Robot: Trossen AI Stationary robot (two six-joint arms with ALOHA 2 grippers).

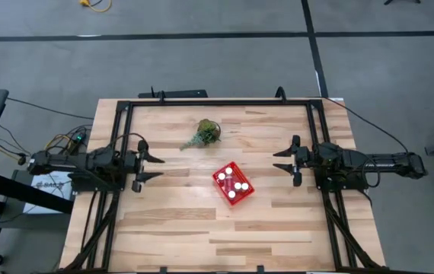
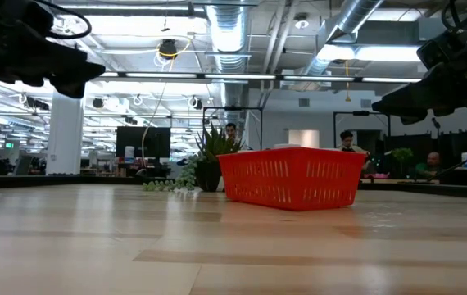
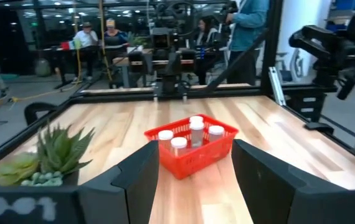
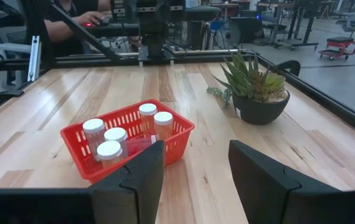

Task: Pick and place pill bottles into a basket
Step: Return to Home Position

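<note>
The red basket (image 1: 233, 183) stands on the table near its middle and holds several white-capped pill bottles (image 4: 112, 142), upright inside it; they also show in the left wrist view (image 3: 188, 133). No bottle shows outside the basket. My left gripper (image 1: 156, 167) is open and empty at the table's left side, level with the basket. My right gripper (image 1: 281, 161) is open and empty at the table's right side. Both hover above the table, as the low view shows.
A potted green succulent (image 1: 205, 133) stands behind the basket, toward the far edge; it also shows in the right wrist view (image 4: 256, 90). A black metal frame (image 1: 217, 101) runs along the table's far edge and sides. People sit in the room beyond.
</note>
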